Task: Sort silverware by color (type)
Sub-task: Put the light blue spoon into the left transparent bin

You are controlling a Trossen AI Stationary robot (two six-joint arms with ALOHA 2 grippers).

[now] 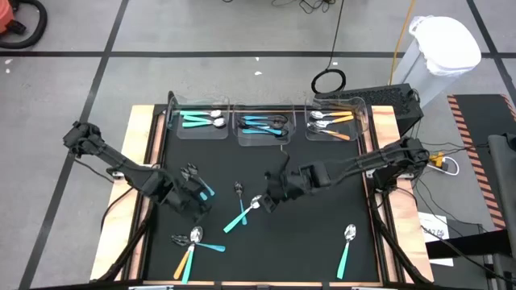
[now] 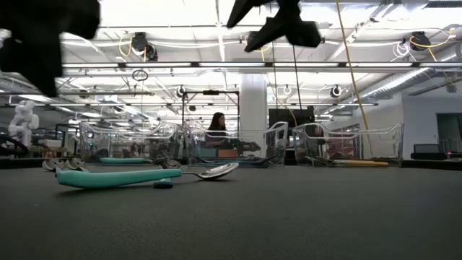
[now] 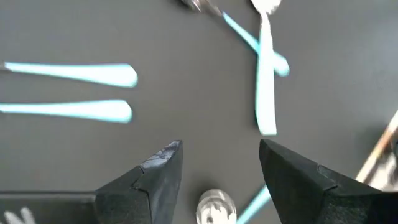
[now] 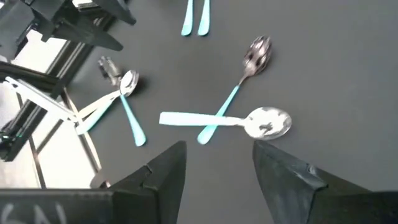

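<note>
The room behind me is a wide hall with a grey floor crossed by dark tape lines, bright ceiling strips, and a person (image 2: 217, 124) seated well beyond the table. My work surface is a black mat (image 1: 314, 234) framed by pale wood. Along its far edge stand three clear bins: the left bin (image 1: 200, 122) holds teal-handled pieces, the middle bin (image 1: 264, 126) blue ones, the right bin (image 1: 337, 122) orange ones.

My right gripper (image 1: 270, 196) hangs above the middle of the mat, fingers parted and holding nothing. Just near and left of it lie two crossed utensils: a teal-handled spoon (image 4: 236, 121) with a broad shiny bowl, and a thinner blue-handled spoon (image 4: 239, 87) laid across it (the fingers frame the pair from above without touching).

My left gripper (image 1: 192, 184) sits over the left side of the mat, its fingers also apart and empty, though a light blue handle (image 1: 206, 190) lies on the mat just beside its tip.

Nearer the front left corner is a small cluster (image 1: 192, 243) of an orange handle, a teal one and a blue one, heads together. One teal-handled spoon (image 1: 347, 246) lies alone at the near right.
</note>
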